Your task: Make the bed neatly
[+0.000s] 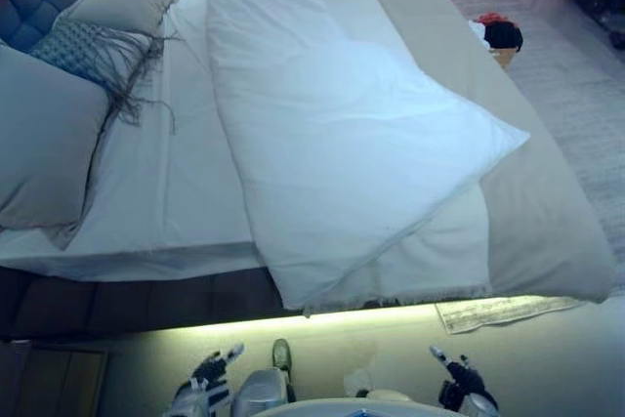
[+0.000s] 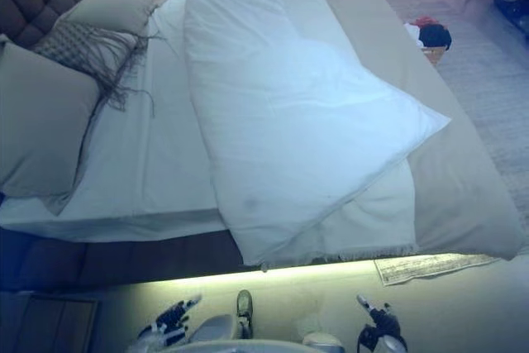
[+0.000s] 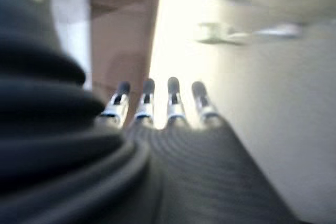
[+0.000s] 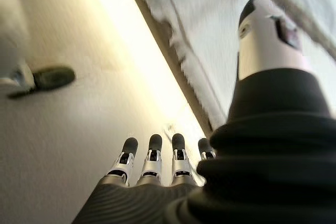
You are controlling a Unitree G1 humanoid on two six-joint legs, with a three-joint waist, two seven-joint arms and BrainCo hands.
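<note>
White duvet (image 1: 332, 134) lies skewed across the bed (image 1: 166, 192), one corner folded over the beige blanket (image 1: 547, 222) toward the foot. Pillows (image 1: 44, 134) and a fringed cushion (image 1: 93, 51) sit at the headboard end. A rug lies on the floor beside the bed. I see the left hand (image 1: 207, 378) and the right hand (image 1: 457, 380) low, fingers straight, empty, short of the bed.

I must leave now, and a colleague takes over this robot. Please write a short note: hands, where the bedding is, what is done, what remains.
Left hand and right hand: both low beside the bed, fingers straight, holding nothing.
White duvet: lies crooked on the bed, one corner folded over, its near edge hanging over the side.
Beige blanket: under it, at the foot end.
Pillows and fringed cushion: at the headboard.
Done: nothing evident.
Left: straighten the duvet, arrange the pillows.
</note>
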